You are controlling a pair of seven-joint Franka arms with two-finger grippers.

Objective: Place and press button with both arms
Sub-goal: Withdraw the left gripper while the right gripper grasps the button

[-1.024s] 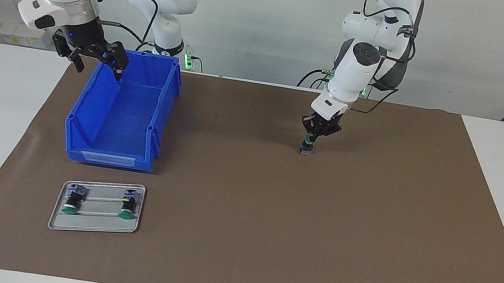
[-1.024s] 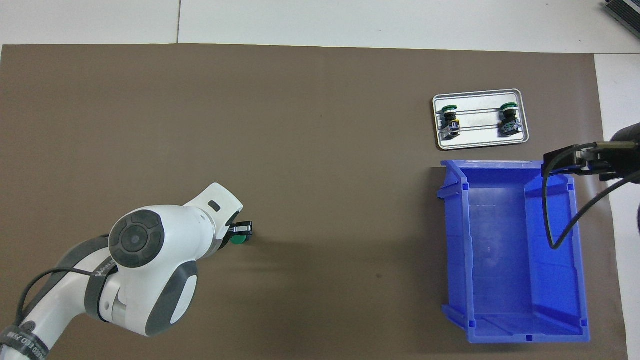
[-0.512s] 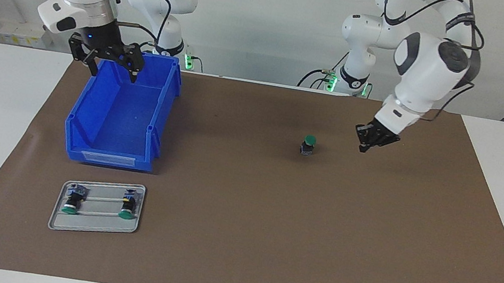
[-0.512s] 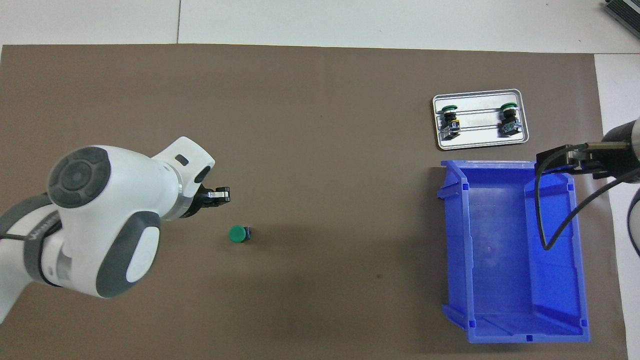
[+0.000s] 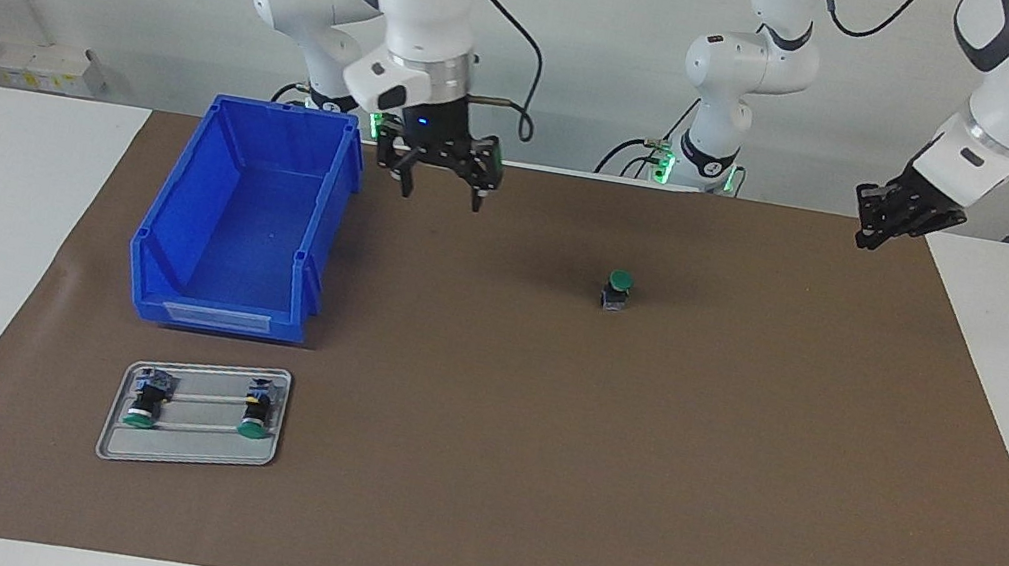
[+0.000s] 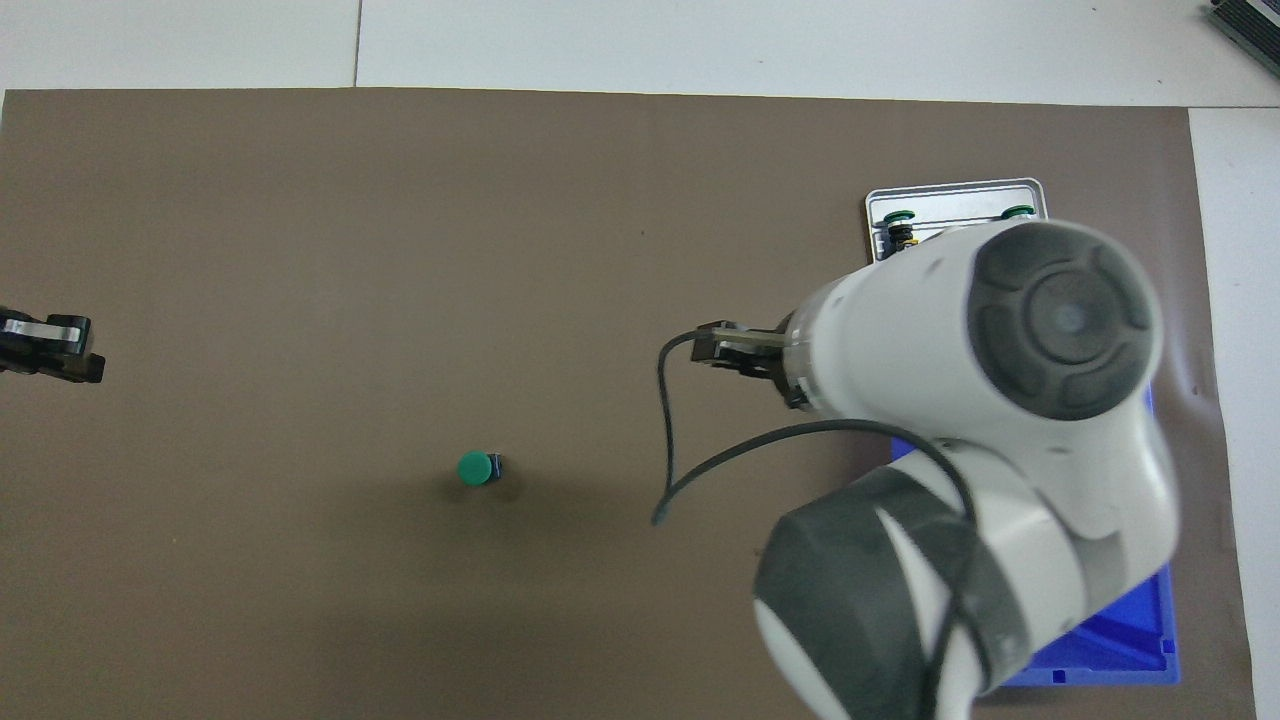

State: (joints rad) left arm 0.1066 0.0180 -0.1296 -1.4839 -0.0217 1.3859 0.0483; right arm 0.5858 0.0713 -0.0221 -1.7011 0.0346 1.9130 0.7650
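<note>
The button (image 5: 618, 291) stands upright alone on the brown mat (image 5: 637, 466), toward the robots' edge. The right gripper (image 5: 441, 174), jaws spread, hangs beside the blue bin (image 5: 246, 222). The left gripper (image 5: 887, 220) hangs over the mat's corner; its jaws cannot be told. A tray (image 5: 186, 450) with two buttons lies near the bin.

From above, you see the right arm (image 6: 990, 440) cover most of the blue bin (image 6: 1120, 650) and half the tray (image 6: 955, 192), and the picture's edge cuts the left gripper (image 6: 45, 348).
</note>
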